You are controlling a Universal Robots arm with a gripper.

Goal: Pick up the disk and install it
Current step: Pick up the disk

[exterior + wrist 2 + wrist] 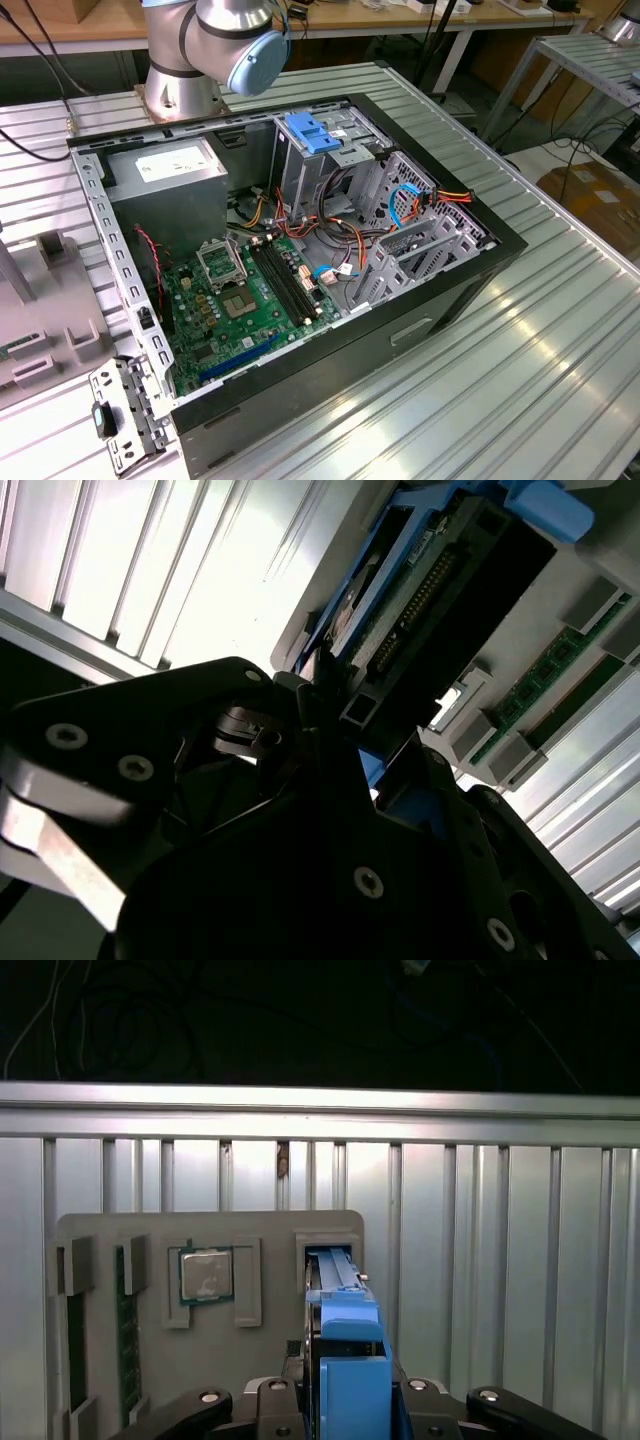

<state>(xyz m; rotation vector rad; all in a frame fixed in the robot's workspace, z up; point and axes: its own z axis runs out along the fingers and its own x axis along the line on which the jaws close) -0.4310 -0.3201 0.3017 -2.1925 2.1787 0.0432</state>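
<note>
Pincer: 2 fingers closed against the blue rails of the disk, gripping it. The disk stands edge-on between them. Beyond the fingertips, its far end overlaps the grey parts tray on the ribbed bench.

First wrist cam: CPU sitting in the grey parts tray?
Yes. The CPU lies flat in a recess of the grey parts tray, beside the memory sticks.

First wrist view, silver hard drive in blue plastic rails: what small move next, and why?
Probably a short, straight pull out of the flat grey tray: the disk stands on edge in its slot with the gripper astride it, so tilting could jam.
</note>
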